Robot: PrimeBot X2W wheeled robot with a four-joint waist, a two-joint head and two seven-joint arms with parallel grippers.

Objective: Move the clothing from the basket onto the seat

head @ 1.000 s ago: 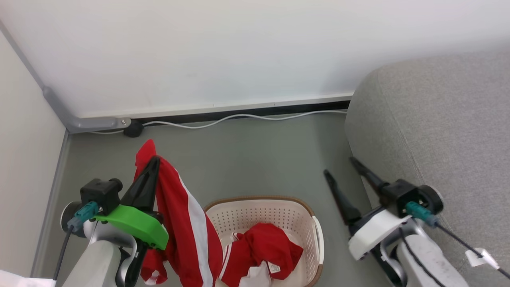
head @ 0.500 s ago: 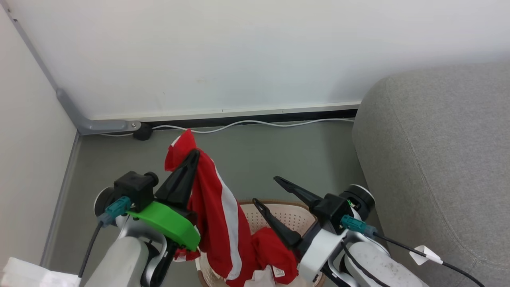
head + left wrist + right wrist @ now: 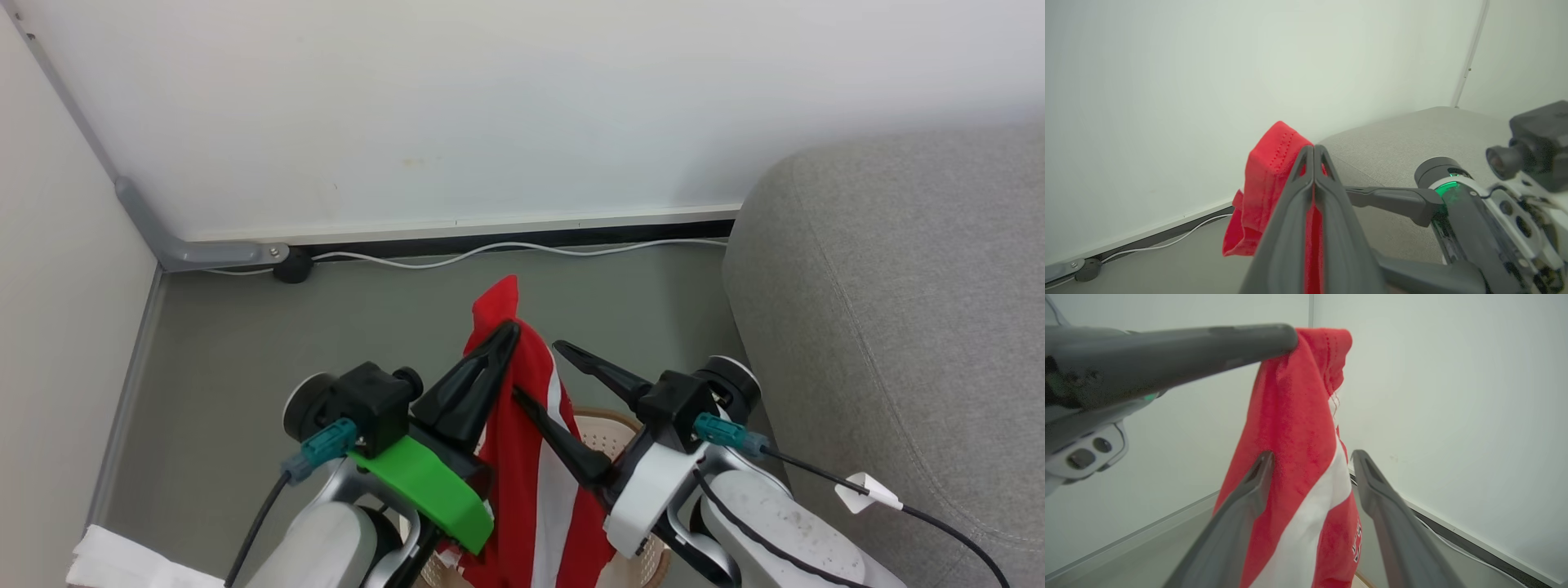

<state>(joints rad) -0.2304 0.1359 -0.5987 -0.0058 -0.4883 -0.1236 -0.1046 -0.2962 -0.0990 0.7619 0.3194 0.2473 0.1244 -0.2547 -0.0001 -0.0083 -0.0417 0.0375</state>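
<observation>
Above the basket, left of the seat, the clothing is held up, clamped in the left gripper; the right gripper is spread open around it.

left gripper: clamped tight, held high | right gripper: spread wide, just beside

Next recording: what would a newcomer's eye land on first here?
A red garment with a white stripe dangles mid-frame from the shut left gripper, above the basket. The right gripper stands open, a finger on either side of the hanging cloth. A big grey sofa takes up the right of the head view.
</observation>
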